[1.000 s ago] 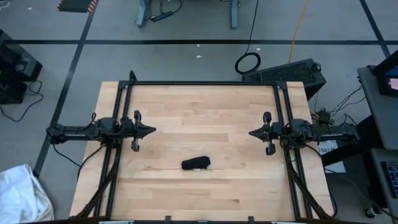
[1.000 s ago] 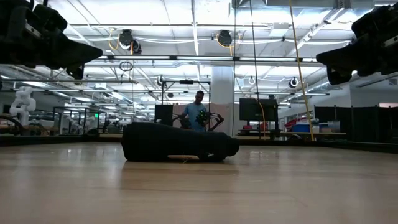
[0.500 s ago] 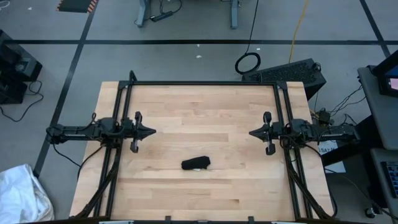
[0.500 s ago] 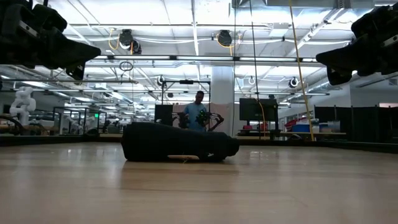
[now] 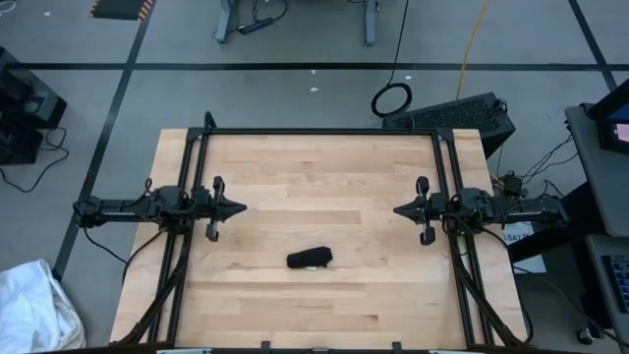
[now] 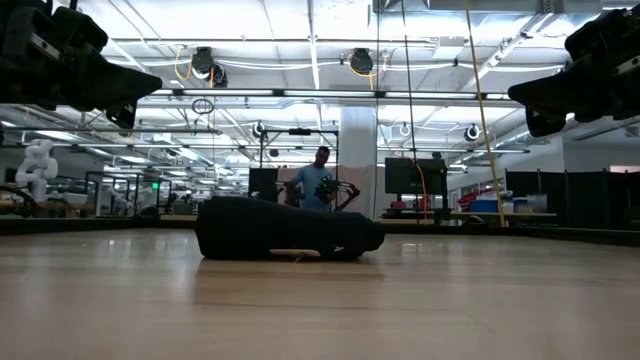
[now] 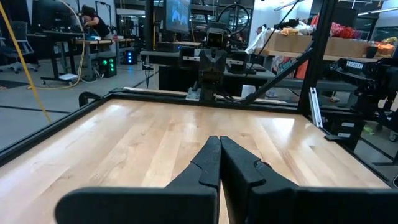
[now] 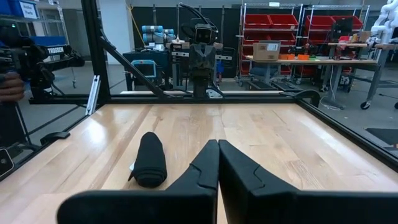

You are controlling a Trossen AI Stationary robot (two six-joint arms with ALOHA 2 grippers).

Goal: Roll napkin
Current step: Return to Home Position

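- Evidently the rolling is finished: the napkin point(image 5: 310, 259) lies as a short, tight black roll on the table point(image 5: 314, 157), free of both arms. That fits a retreat to rest rather than more handling.
- The left gripper point(image 5: 239, 206) sits at the table's 9 o'clock edge and the right gripper point(image 5: 398, 209) at its 3 o'clock edge, each pointing inward at the other.
- I judge this mirrored pose to be the parked one. It keeps both arms away from the cloth so that nothing nudges the roll open.
- Both grippers are clenched on nothing. In the left wrist view the 2 fingers point(image 7: 208, 160) press together along their length, and the right wrist view shows the same.
- From above, the roll lies a little toward 6 o'clock from the table's middle, between the 2 arms.
- It is at about 4 o'clock from the left jaws and about 8 o'clock from the right jaws, well apart from both.
- The low view shows the roll resting flat on the wood, with both grippers hanging high above it at the upper corners, so neither touches it.
- In the right wrist view a small white tag point(image 8: 132, 167) peeks out beside the roll, ahead of that arm's fingers.
- Nothing pins the cloth, so it keeps its shape only by its own weight and tightness, as far as I can judge.
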